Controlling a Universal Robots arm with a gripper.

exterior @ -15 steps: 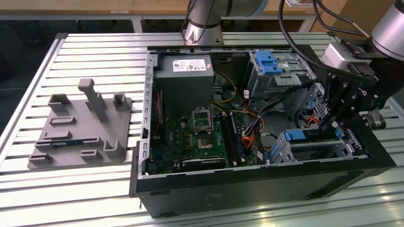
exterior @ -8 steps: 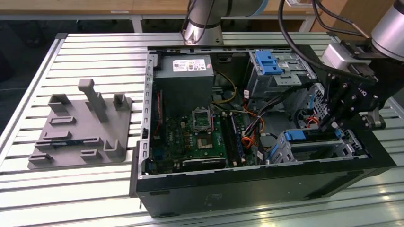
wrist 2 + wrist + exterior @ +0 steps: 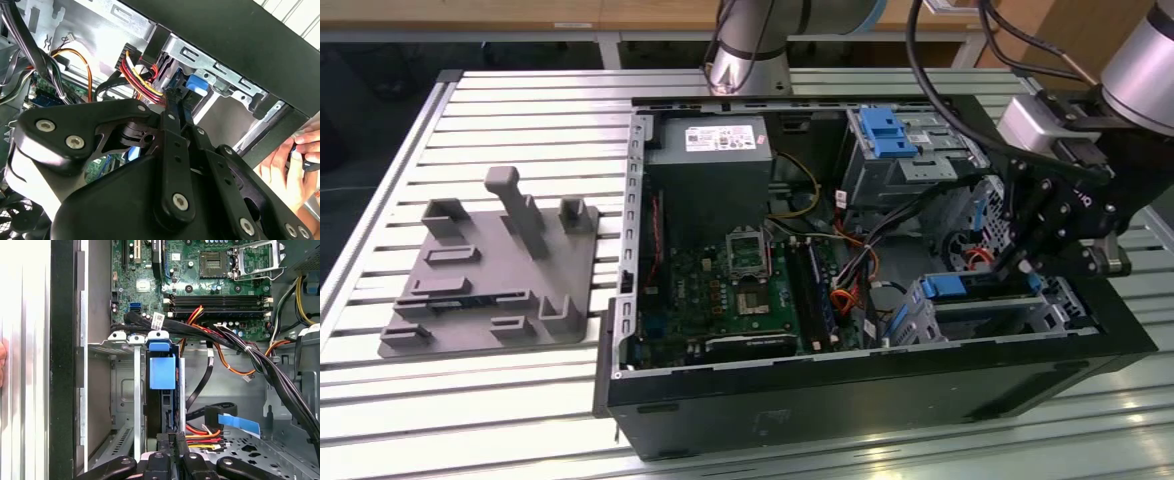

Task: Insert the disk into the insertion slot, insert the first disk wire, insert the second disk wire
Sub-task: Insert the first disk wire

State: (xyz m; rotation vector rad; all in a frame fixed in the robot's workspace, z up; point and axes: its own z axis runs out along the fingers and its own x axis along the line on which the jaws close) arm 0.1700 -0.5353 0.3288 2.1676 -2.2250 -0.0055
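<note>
Hand [image 3: 1011, 268] inside case [image 3: 854, 395] on slatted table [image 3: 520, 110]

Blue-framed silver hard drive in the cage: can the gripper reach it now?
Probably yes: the black gripper sits at the end of the blue-framed silver hard drive, nothing between; red and yellow wires crowd alongside.

Gripper [image 3: 175, 100] just beside the blue-framed disk [image 3: 197, 84] in the insertion slot [image 3: 227, 67], a hand [image 3: 287, 165] outside.

Most of the disk [image 3: 162, 374] lies buried inside the insertion slot [image 3: 124, 390]; we make out just its blue carrier. In the first wrist view the hand [image 3: 170, 442], well away from that slot, is cut by the picture's edge.
</note>
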